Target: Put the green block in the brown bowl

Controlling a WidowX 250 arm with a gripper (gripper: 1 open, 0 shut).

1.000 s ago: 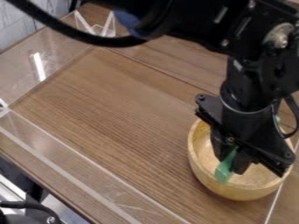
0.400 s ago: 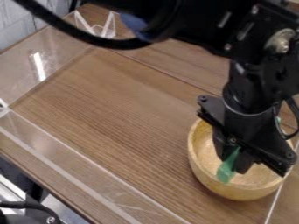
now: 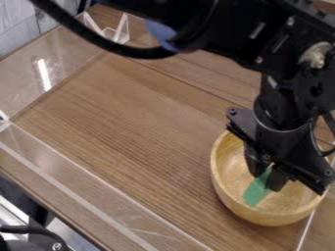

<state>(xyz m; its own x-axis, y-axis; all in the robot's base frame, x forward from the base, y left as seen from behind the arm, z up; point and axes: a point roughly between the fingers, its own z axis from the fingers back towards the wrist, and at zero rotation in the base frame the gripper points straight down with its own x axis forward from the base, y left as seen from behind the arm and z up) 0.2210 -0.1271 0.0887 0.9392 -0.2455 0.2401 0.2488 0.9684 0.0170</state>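
The black robot arm (image 3: 281, 93) reaches down steeply from the top of the view to the near right corner of the wooden worktop (image 3: 124, 108), where the brown bowl (image 3: 225, 176) sits close to the worktop's front edge. The gripper (image 3: 271, 176) hangs inside the bowl's opening, its jaws clenched on the upper end of the green block (image 3: 261, 190). The block slants down and toward the viewer from the gripper, its lower end low inside the bowl near the front wall; whether that end touches the wood cannot be made out. The bowl is round, light brown, with a thick rim, and the arm's dark body hides its far side. A clear plastic barrier (image 3: 53, 147) runs along the left and front of the worktop, catching pale reflections. Black cables (image 3: 92, 37) loop across the upper left behind the arm, above the grain of the worktop.
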